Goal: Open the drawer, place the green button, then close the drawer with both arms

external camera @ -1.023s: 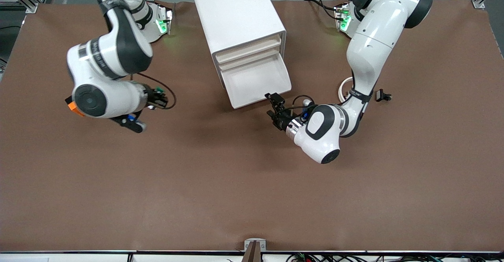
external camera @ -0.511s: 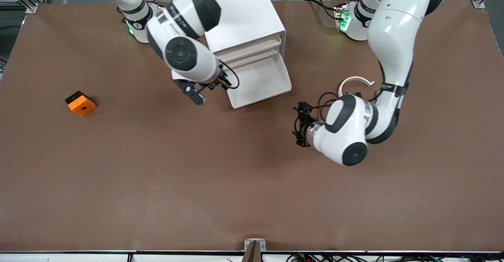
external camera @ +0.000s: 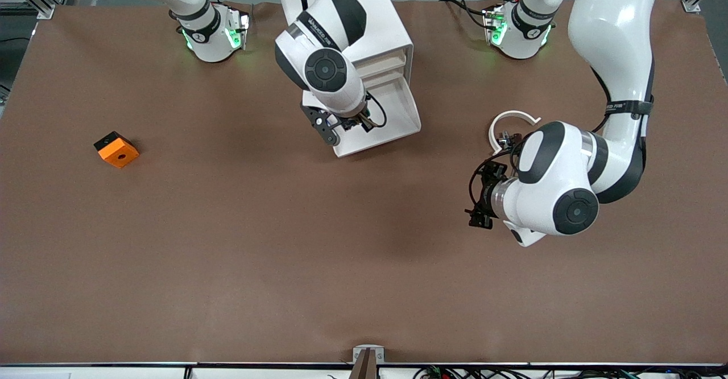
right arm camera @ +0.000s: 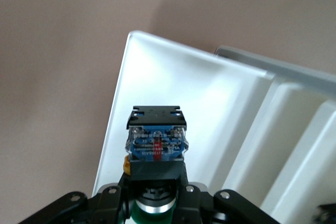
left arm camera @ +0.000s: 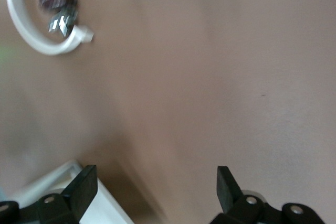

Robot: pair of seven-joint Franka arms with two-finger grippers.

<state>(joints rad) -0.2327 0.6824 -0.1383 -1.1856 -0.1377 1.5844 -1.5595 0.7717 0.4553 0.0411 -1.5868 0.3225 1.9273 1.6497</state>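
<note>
My right gripper (right arm camera: 156,181) is shut on the button (right arm camera: 156,142): its green cap sits between the fingers and its black-blue body points out. In the front view this gripper (external camera: 348,124) hangs over the open bottom drawer (external camera: 398,118) of the white cabinet (external camera: 364,20), near the drawer's front corner. The drawer (right arm camera: 210,108) looks empty below the button. My left gripper (external camera: 483,197) is open and holds nothing. It hovers over bare table toward the left arm's end, away from the drawer. Its fingers (left arm camera: 84,187) stand wide apart over the brown mat.
An orange block with a hole (external camera: 116,149) lies toward the right arm's end. A white curved piece (external camera: 512,118) with small black clips (external camera: 508,137) lies beside the left arm's wrist; the curved piece (left arm camera: 37,40) also shows in the left wrist view. Two upper drawers are shut.
The right arm has swung from beside the orange block to over the open drawer, carrying the button. The left gripper has drawn away from the drawer front toward its own end of the table.
</note>
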